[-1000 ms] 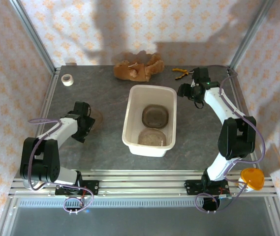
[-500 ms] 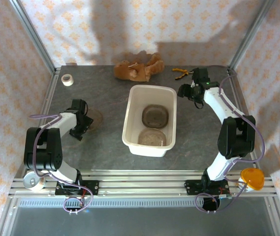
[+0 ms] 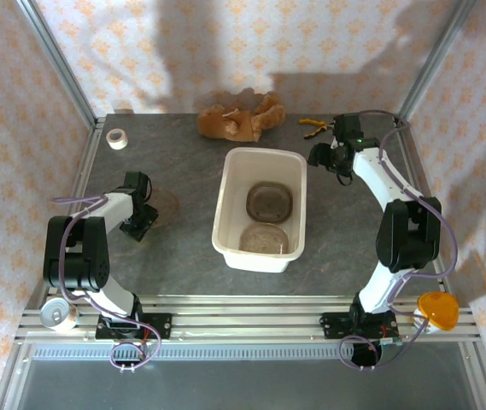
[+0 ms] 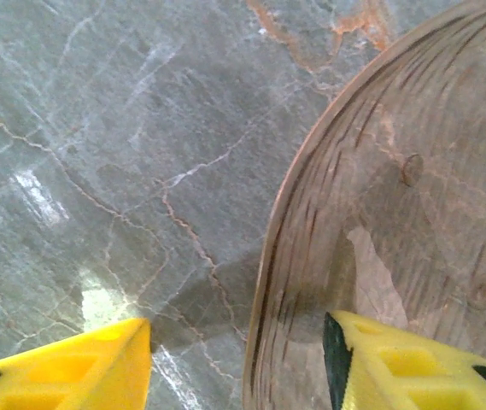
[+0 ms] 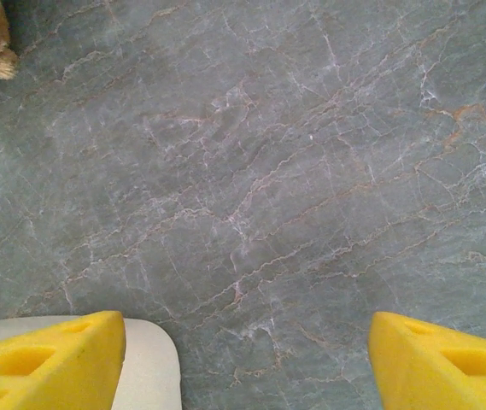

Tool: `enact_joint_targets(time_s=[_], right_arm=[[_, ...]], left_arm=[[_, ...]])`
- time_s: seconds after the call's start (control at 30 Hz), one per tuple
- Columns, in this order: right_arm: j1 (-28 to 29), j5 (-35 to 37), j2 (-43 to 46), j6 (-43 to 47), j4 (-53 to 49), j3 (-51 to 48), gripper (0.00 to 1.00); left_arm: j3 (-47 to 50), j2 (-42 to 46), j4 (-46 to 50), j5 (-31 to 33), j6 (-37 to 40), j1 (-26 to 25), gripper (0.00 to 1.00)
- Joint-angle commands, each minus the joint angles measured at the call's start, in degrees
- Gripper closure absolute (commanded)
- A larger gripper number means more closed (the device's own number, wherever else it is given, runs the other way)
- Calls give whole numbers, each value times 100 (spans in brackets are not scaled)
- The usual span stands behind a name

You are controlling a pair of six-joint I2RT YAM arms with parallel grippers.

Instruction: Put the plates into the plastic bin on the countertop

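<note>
Spreads dark grey and stone-veined as a countertop (image 3: 174,248) inside aluminium rails (image 3: 243,309), bearing a white plastic bin (image 3: 260,207) near the middle. Holds one clear, brown-tinted plate (image 3: 166,201) flat to the left of the bin, well apart from it, and a white tape roll (image 3: 117,138) further off at the bin's far left. Carries a tan plush toy (image 3: 239,118) just behind the bin and yellow-handled pliers (image 3: 313,125) behind it to the right.

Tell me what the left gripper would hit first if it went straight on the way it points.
Probably the plate rim between the fingers of the left gripper, with the countertop just under it; depth is unclear.
</note>
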State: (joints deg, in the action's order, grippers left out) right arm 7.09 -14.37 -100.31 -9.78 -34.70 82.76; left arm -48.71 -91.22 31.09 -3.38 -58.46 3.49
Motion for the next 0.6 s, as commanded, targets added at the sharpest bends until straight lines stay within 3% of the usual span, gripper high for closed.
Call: enact_joint_targets(time_s=[0.0,0.23,0.57], right_arm=[[47,132,-59,75,-151,207,25],[46,137,-37,80,-163,208,25],[47,75,10,-15,-74,109,25]], left_arm=[[24,-123,-567,-30,25,21,55],[131,33,-587,-84,-7,21,72],[305,423,-571,-102,-110,16,85]])
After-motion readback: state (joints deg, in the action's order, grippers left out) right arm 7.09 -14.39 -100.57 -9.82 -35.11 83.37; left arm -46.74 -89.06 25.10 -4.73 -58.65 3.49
